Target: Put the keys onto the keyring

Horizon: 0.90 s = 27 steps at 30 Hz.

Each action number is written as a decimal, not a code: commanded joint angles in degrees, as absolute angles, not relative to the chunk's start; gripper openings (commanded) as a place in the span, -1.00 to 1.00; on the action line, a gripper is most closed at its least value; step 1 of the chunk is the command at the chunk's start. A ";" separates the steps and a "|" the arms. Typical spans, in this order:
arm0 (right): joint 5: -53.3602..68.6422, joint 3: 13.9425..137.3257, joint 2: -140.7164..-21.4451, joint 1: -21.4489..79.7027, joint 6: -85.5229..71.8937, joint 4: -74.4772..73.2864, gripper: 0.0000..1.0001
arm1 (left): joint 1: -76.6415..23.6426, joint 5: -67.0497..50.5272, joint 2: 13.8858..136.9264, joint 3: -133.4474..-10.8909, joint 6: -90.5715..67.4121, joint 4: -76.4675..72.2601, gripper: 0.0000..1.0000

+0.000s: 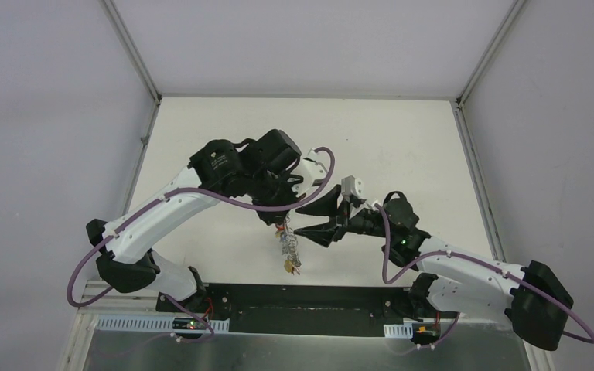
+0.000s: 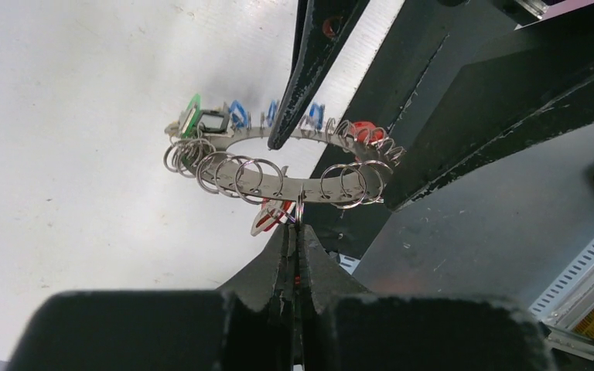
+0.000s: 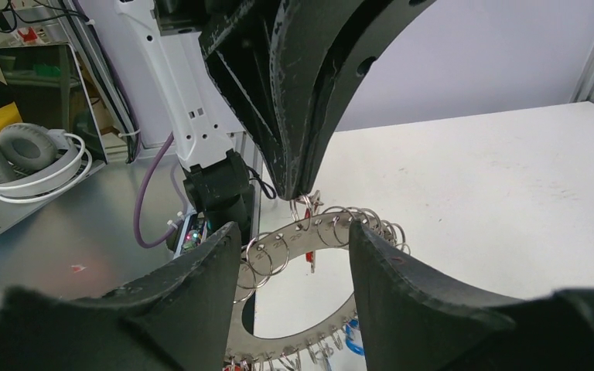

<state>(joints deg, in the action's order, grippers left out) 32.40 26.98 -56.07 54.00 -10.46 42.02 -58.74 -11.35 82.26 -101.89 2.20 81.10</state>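
White table (image 1: pixel 402 147) below, and both my arms meet over its near half. My left claw (image 2: pixel 295 232) points down, clenched tight, pinching one small wire loop at the near edge of the keyring (image 2: pixel 309 188). That holds the ring in the air, clear of the tabletop. My right claw (image 3: pixel 292 232) comes in from the right, spread wide and gripping nothing. In its own camera the ring's flat grey band shows in the gap between its fingers. I can't tell if either finger touches metal. The band is fringed with small wire loops (image 2: pixel 259 178) all round. A red tag (image 2: pixel 269 218) dangles just beside my left fingertips. Blue tags (image 2: pixel 237 114) and a green one (image 2: pixel 193 110) hang on the far side.
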 commanded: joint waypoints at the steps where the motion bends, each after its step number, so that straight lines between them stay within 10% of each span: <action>1: 33.37 26.81 -57.41 54.45 -10.70 48.56 0.11 | -59.61 -10.78 81.33 -103.68 1.52 80.25 -1.00; 2: 34.93 26.87 -57.86 54.49 -14.04 48.93 -0.21 | -59.67 -10.95 81.19 -103.32 1.76 79.94 -1.00; 8: 36.49 27.81 -60.25 54.89 -15.12 50.62 -0.47 | -60.11 -11.82 79.89 -101.38 2.42 77.71 -1.00; 27: 34.31 27.31 -61.39 55.57 -13.96 50.93 -0.29 | -60.56 -13.64 77.45 -98.25 2.90 74.01 -1.00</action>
